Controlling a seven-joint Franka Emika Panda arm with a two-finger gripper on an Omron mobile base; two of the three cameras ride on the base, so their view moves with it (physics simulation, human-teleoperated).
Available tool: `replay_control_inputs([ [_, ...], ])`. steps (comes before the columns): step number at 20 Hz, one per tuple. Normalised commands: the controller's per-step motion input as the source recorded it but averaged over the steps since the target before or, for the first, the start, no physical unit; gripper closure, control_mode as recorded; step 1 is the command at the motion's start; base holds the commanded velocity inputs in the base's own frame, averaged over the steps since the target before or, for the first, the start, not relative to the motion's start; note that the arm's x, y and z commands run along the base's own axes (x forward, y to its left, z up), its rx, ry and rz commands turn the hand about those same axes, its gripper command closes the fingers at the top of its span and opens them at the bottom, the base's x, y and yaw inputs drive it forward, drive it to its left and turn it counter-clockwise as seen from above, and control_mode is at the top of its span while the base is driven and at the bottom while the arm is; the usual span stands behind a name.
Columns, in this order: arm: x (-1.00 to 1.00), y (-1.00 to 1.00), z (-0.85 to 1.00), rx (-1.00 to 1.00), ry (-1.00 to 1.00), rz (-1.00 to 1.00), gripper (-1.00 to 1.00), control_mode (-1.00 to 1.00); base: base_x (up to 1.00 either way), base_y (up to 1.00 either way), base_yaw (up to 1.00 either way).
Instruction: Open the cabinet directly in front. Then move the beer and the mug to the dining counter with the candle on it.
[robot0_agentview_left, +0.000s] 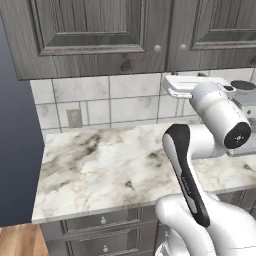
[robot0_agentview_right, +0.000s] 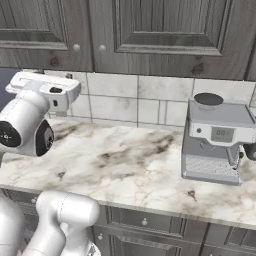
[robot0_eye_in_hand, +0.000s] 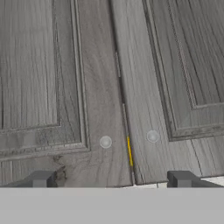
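Marble countertop (robot0_agentview_left: 115, 165) runs beneath tiled wall; an espresso machine (robot0_agentview_right: 216, 145) stands on it at right. The cabinet (robot0_eye_in_hand: 87, 87) hangs above, both doors shut, 2 knobs (robot0_eye_in_hand: 105, 141) flanking the centre seam. The tool (robot0_eye_in_hand: 111, 179) faces those knobs, jaws wide, holding nothing.

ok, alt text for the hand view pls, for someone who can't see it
Close view of the dark grey wood-grain cabinet, both raised-panel doors shut, with two small round silver knobs on either side of the centre seam. The open gripper faces the doors, its two dark fingertips at the bottom, clear of the knobs.
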Motion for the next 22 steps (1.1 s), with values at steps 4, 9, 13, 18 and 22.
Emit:
replay_control_inputs([
  [4, 0.06, 0.31, 0.28, -0.03, 0.02, -0.01, -1.00, -1.00, 0.00, 0.00, 0.00],
  [9, 0.17, 0.17, -0.02, -0.11, 0.09, -0.01, -1.00, -1.00, 0.00, 0.00, 0.00],
  [13, 0.05, 0.03, 0.00, -0.05, 0.06, -0.01, -1.00, -1.00, 0.00, 0.00, 0.00],
  [18, 0.09, -0.02, -0.02, -0.01, 0.02, -0.04, -1.00, -1.00, 0.00, 0.00, 0.00],
  [22, 0.00, -0.01, 0.00, 0.00, 0.00, -0.02, -1.00, -1.00, 0.00, 0.00, 0.00],
])
